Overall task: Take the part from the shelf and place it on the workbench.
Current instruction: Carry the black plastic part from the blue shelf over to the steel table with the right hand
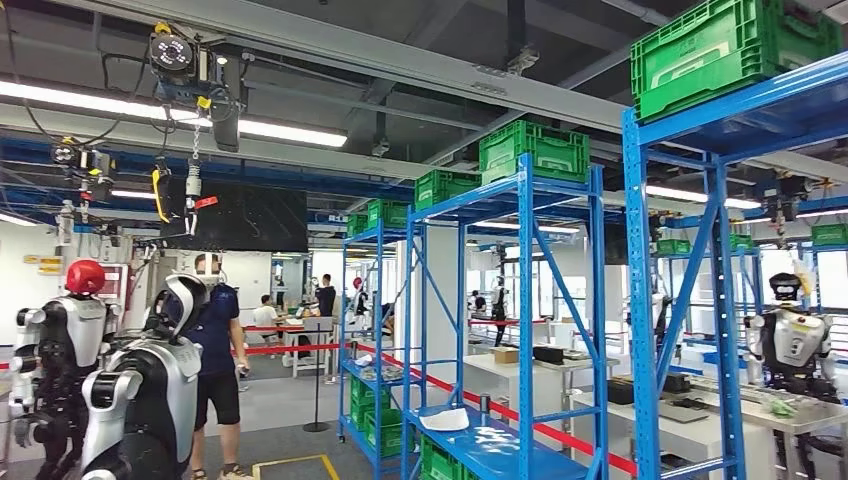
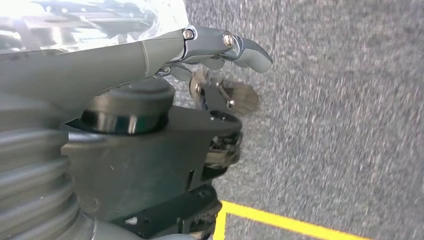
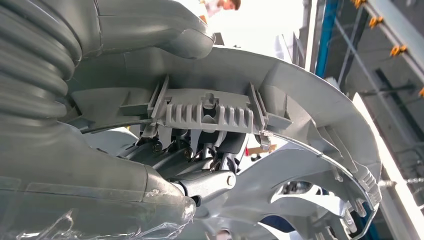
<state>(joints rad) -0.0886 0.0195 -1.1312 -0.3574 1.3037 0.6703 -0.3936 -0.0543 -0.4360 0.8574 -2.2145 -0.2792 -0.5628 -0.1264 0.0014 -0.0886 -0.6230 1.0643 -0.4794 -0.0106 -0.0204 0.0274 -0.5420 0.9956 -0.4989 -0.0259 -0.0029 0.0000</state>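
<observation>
Ribbed grey plastic part (image 3: pixel 280 95), curved, in right hand (image 3: pixel 200 165) fingers (image 3: pixel 210 182).

Three blue shelf racks (image 1: pixel 525 300), several parked humanoid robots (image 1: pixel 140 400), one grey part (image 3: pixel 300 110)

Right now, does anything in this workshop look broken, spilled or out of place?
Nothing stands out. The green crates sit squarely on the blue shelves, and the right hand holds a grey plastic part that looks intact.
</observation>
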